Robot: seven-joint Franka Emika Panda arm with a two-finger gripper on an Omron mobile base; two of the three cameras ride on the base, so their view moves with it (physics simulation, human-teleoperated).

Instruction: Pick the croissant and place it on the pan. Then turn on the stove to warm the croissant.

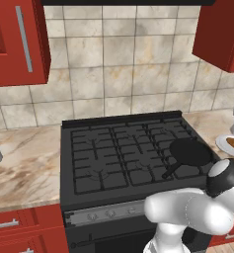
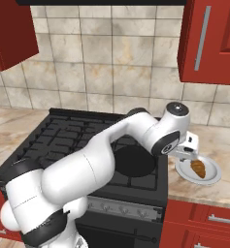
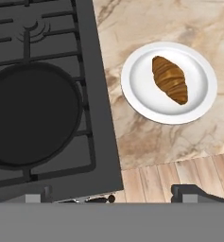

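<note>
Marbled beige counter (image 3: 146,137) runs either side of a wide black stove (image 3: 47,28), under a tiled wall and red cabinets. Going left to right in the hand view, the black pan (image 3: 30,113) sits on the grates near the stove's front right corner, then a white plate (image 3: 137,85) rests on the counter just beside the stove's right edge, with the croissant (image 3: 170,79) lying on it. The gripper (image 2: 188,156) hangs above the plate's left rim, jaws spread wide and grasping nothing.
</note>
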